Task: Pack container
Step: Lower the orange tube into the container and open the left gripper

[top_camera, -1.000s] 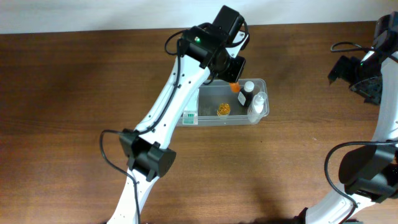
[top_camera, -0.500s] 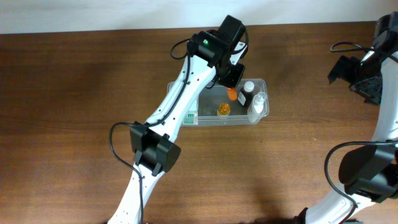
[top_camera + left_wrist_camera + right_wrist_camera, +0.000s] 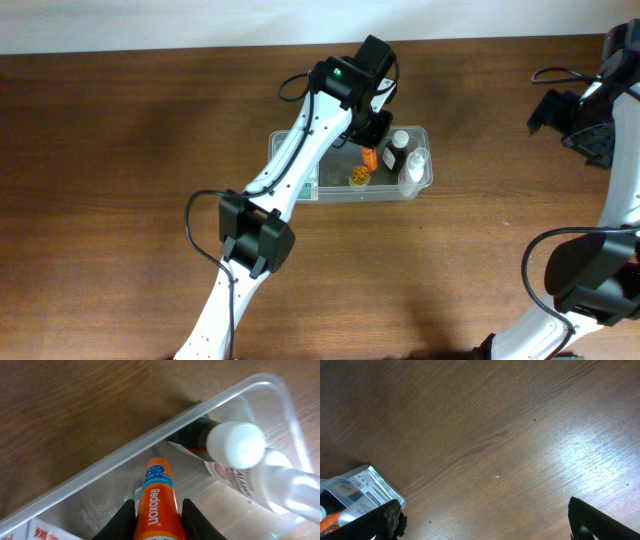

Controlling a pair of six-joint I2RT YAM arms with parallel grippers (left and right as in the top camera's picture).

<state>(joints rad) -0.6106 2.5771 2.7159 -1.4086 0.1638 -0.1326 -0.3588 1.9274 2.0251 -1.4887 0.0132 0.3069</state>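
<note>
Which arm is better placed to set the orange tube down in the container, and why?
Left. The left gripper is shut on the orange tube, directly over the container; the right gripper stands open, far from it.

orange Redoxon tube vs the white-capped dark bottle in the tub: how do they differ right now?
Colour: the Redoxon tube is orange with white lettering; the white-capped dark bottle has a dark body. State: the tube is clamped in the left gripper; nothing grips the bottle. Place: the bottle is near the container end wall, the tube nearer the middle. Shared: both are within the container's outline.
</note>
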